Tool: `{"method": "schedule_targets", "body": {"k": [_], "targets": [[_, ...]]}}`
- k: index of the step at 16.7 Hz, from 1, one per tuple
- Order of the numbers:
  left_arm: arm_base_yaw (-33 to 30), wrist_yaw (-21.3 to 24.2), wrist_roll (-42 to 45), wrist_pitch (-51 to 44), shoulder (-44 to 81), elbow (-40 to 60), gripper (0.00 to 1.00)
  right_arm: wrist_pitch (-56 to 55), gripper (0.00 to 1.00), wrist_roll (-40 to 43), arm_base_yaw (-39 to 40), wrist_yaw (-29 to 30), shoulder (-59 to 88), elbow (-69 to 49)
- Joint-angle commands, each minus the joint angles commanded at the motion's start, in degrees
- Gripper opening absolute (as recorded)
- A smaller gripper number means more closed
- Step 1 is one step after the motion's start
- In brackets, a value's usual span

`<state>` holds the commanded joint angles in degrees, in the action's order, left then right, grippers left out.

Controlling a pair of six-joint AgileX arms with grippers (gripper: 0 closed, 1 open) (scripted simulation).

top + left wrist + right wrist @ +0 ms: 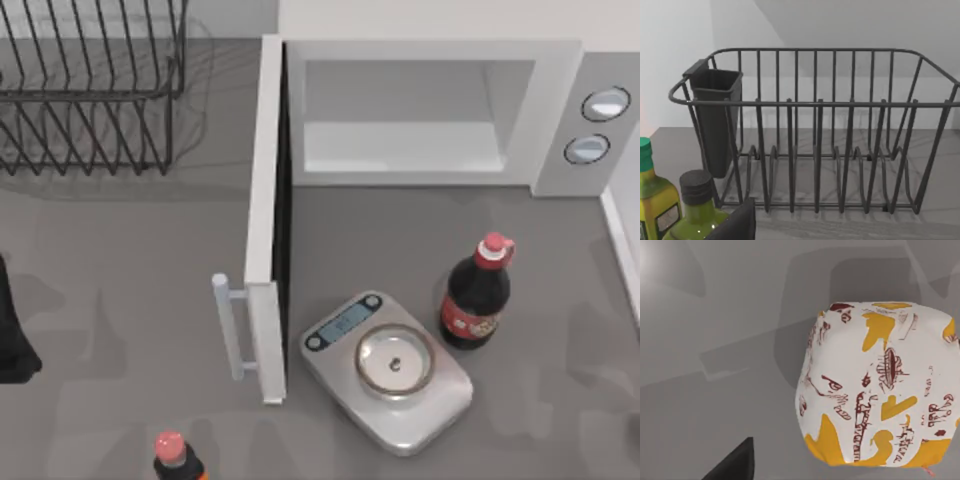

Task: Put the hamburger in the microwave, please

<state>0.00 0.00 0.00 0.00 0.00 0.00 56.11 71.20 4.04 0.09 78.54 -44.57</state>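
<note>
The hamburger (880, 385), wrapped in white paper with yellow and dark red print, lies on the grey table in the right wrist view. A dark part of my right gripper (735, 465) juts in beside it, apart from the wrapper. The microwave (430, 110) stands at the back of the table, its cavity showing nothing inside. Its door (265, 220) is swung wide open toward the front, with the white bar handle (228, 325) on its left face. My left arm (10, 340) is parked at the left edge of the table.
A black wire dish rack (90, 90) with a dark cup (715, 115) fills the back left. In front of the microwave sit a silver kitchen scale (385, 365) and a cola bottle (478, 295). Another red-capped bottle (172, 455) stands near the front edge. Two green bottles (655, 200) stand near my left gripper.
</note>
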Motion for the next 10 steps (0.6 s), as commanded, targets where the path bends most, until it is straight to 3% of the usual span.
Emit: {"method": "schedule_targets", "body": {"k": [4,10], "targets": [[0.00,0.00,0.00,0.00,0.00,0.00,1.00,-4.12,1.00,-0.01,0.23,0.00,2.28,2.36],[0.00,0.00,0.00,0.00,0.00,0.00,1.00,-20.35,1.00,-0.26,0.39,-0.02,10.09,9.85]]}}
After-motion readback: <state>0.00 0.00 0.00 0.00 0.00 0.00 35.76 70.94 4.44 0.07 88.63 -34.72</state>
